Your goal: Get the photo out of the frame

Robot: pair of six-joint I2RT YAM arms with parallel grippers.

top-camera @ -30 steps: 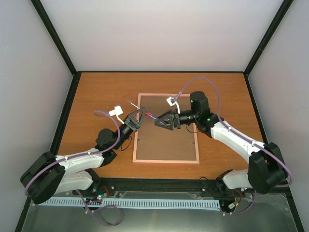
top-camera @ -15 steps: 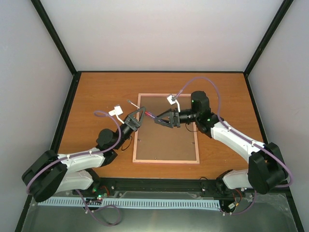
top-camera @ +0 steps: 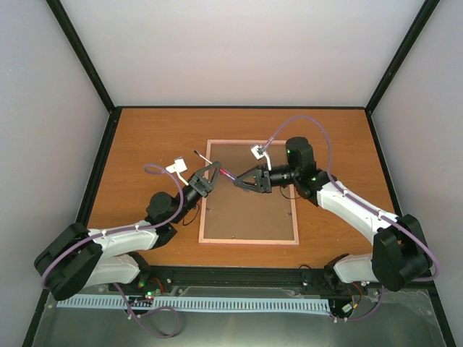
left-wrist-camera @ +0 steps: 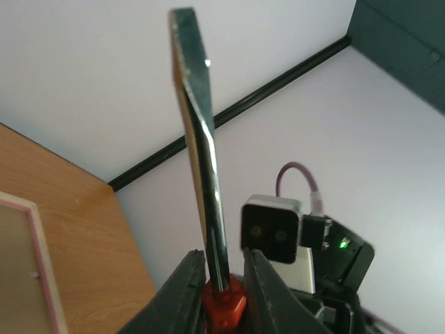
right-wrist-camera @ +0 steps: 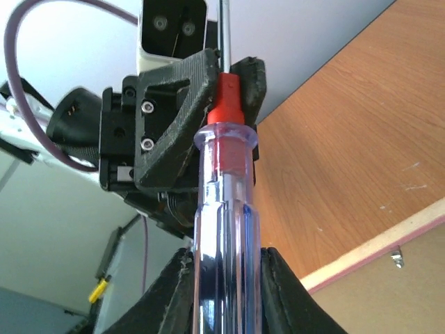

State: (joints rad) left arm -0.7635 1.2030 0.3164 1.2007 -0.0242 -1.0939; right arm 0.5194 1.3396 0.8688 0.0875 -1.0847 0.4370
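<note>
Frame (top-camera: 249, 217) lay back-up; left gripper (left-wrist-camera: 222, 266) and right gripper (right-wrist-camera: 226, 259) both clamped the screwdriver (right-wrist-camera: 222, 202); a clean handover probably required one firm hold before release.

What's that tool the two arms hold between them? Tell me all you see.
A screwdriver: clear plastic handle, red collar, metal shaft ending in a flat blade. It hangs in the air over the left edge of the face-down frame. The right gripper is shut on the handle, the left gripper on the red collar.
</note>
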